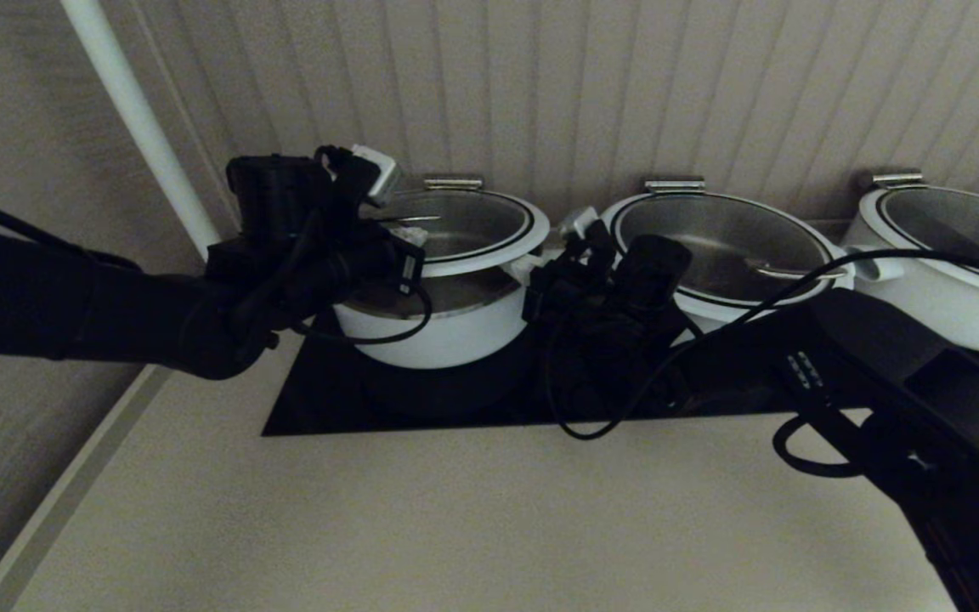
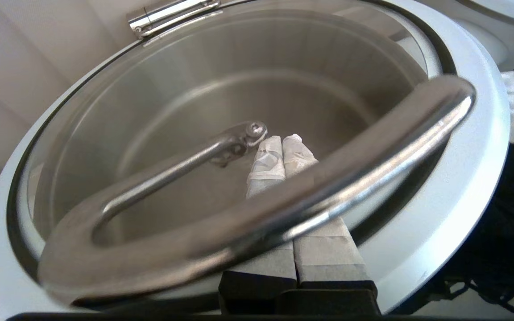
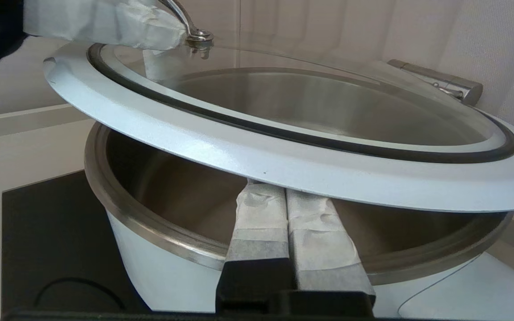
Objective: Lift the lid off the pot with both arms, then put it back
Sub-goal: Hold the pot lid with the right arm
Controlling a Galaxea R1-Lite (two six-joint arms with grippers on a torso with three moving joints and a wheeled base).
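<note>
The lid [image 1: 489, 253] hangs tilted a little above the pot [image 1: 438, 340], with a gap showing between them. My left gripper [image 1: 396, 219] is at the lid's left side. In the left wrist view its shut fingers [image 2: 281, 141] lie on the glass, hooked under the steel bar handle [image 2: 328, 196]. My right gripper [image 1: 545, 263] is at the lid's right side. In the right wrist view its shut fingers [image 3: 283, 189] push up under the lid's white rim [image 3: 283, 165], above the pot's steel mouth [image 3: 150, 223].
Two wider white pots with lids [image 1: 727, 246] [image 1: 948, 255] stand to the right on the black cooktop [image 1: 328, 399]. The panelled wall is close behind. A white pole [image 1: 141, 127] rises at the left. Beige counter lies in front.
</note>
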